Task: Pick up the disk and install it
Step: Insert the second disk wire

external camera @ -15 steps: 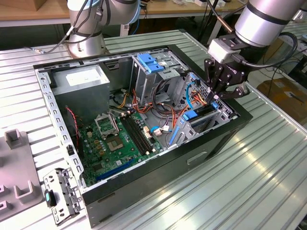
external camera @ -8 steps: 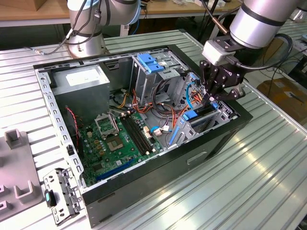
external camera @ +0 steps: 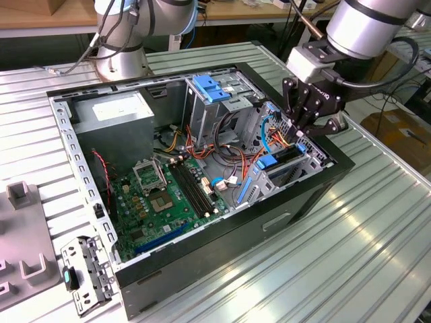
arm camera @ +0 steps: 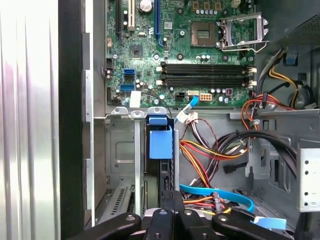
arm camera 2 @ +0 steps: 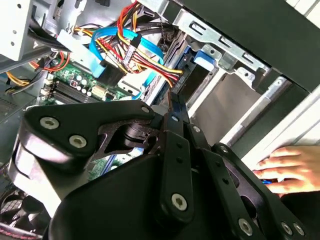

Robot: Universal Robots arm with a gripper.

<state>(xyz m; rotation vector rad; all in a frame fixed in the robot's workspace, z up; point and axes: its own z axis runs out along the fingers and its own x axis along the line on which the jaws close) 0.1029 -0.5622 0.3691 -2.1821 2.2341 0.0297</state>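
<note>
the gripper (external camera: 304,120), its fingers drawn together, sits over the drive bay at the open case's (external camera: 64,128) front; the disk (arm camera: 160,145) stands slotted there on blue rails, apparently nearly installed

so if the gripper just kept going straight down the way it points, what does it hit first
Most likely the disk seated in the drive bay at the case's front corner: the gripper hangs just above it, pointing down. The loose cables sit close beside that line, and depth is unclear, so it might brush those first.

disk (external camera: 281,163), blue-railed, upright in drive bay
</note>
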